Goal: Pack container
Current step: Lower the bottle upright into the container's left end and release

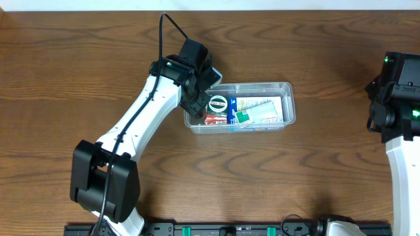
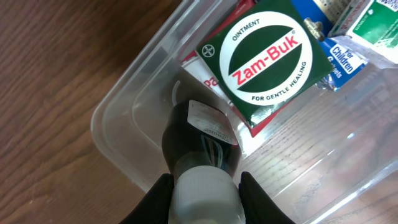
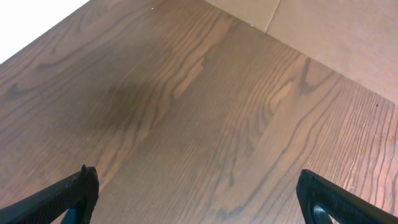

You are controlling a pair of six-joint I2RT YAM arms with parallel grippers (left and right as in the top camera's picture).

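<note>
The clear plastic container (image 1: 289, 105) sits mid-table and holds several small packages, among them a green Zam-Buk ointment box (image 1: 218, 103). In the left wrist view the container's corner (image 2: 118, 134) and the Zam-Buk box (image 2: 264, 59) show close up. My left gripper (image 1: 197, 98) is over the container's left end. It is shut (image 2: 205, 190) on a dark bottle with a white cap (image 2: 202, 140), whose base points down into the container's corner. My right gripper (image 3: 199, 193) is open and empty over bare wood at the far right (image 1: 394, 98).
Blue and white packets (image 2: 348, 50) lie beside the Zam-Buk box, over a red and white one (image 2: 205, 78). The wooden table (image 1: 79, 59) spreads all around. A black rail (image 1: 230, 229) runs along the front edge.
</note>
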